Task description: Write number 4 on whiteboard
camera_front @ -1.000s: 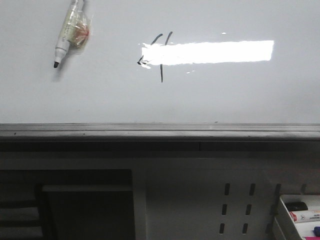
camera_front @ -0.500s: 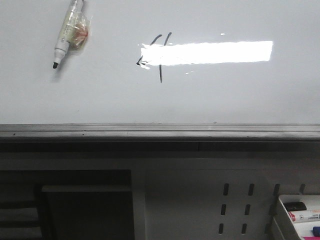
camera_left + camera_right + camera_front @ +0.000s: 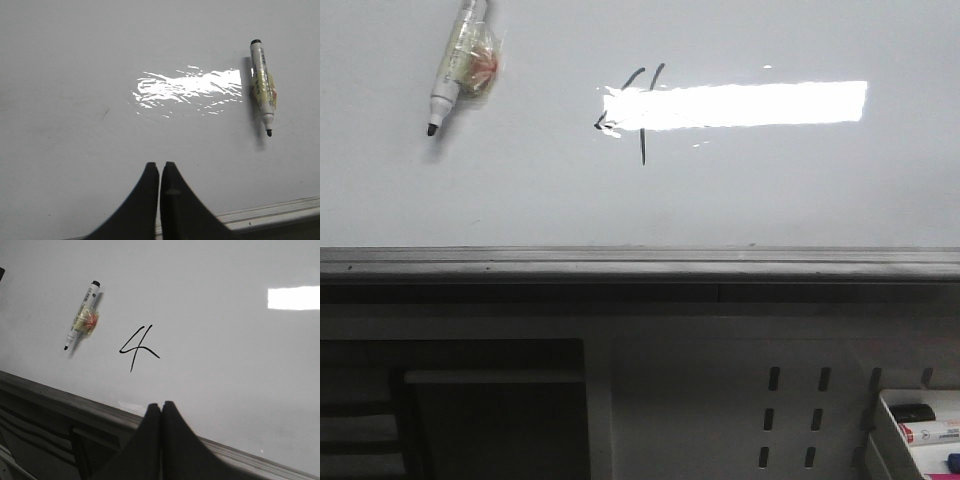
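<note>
The whiteboard [image 3: 800,190] fills the upper part of the front view. A black number 4 [image 3: 642,110] is drawn on it, partly washed out by the light glare; it shows whole in the right wrist view [image 3: 137,346]. A white marker [image 3: 455,66] with a black tip lies on the board to the left of the 4, uncapped; it also shows in the left wrist view [image 3: 262,92] and the right wrist view [image 3: 82,315]. My left gripper [image 3: 160,165] is shut and empty over bare board. My right gripper [image 3: 161,405] is shut and empty near the board's ledge. Neither gripper shows in the front view.
A grey metal ledge [image 3: 640,262] runs along the board's near edge. Below it is a dark grey perforated panel [image 3: 790,410]. A white tray [image 3: 920,425] with markers sits at the lower right. A dark opening [image 3: 470,410] is at the lower left.
</note>
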